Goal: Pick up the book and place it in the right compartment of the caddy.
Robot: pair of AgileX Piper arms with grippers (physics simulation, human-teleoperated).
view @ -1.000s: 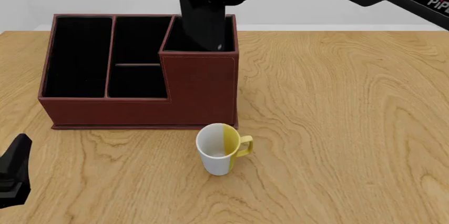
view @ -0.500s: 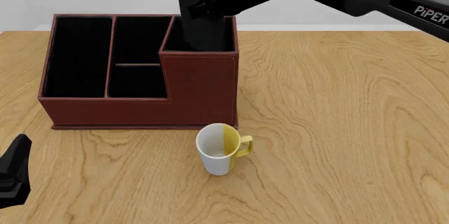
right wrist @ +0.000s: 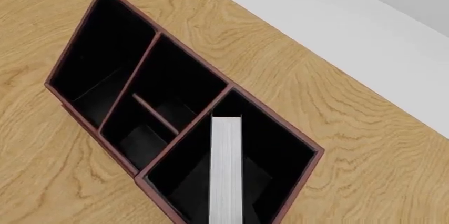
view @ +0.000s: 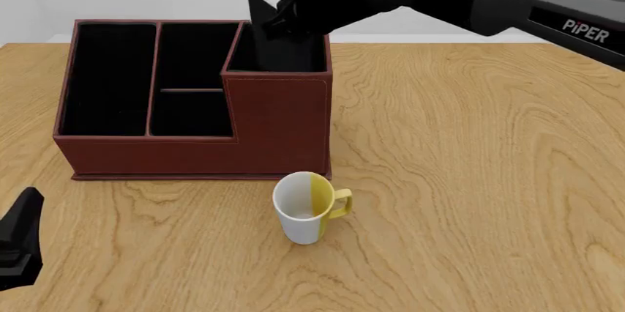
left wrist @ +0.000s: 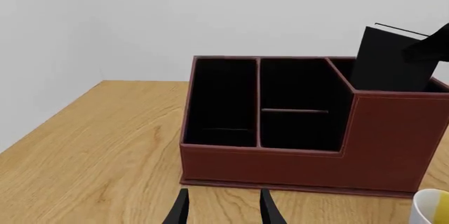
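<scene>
The black book (view: 262,6) stands upright, its lower part inside the right compartment (view: 278,118), the tall cell of the reddish-brown caddy (view: 146,147). My right gripper (view: 285,10) is shut on the book's upper part, above that cell. The right wrist view looks down on the book's white page edge (right wrist: 226,176) inside the black-lined cell (right wrist: 281,150). In the left wrist view the book (left wrist: 389,58) sticks up out of the caddy (left wrist: 259,163). My left gripper (left wrist: 223,211) is open and empty, low in front of the caddy's left end (view: 20,250).
A white-and-yellow mug (view: 307,207) stands upright on the wooden table (view: 469,180), just in front of the caddy's right corner; its rim shows in the left wrist view (left wrist: 434,205). The caddy's long left cell (view: 107,78) and two small middle cells hold nothing.
My right gripper has lowered the book deeper into the tall cell; the book's top sits lower now. The left arm, mug and caddy have not moved.
</scene>
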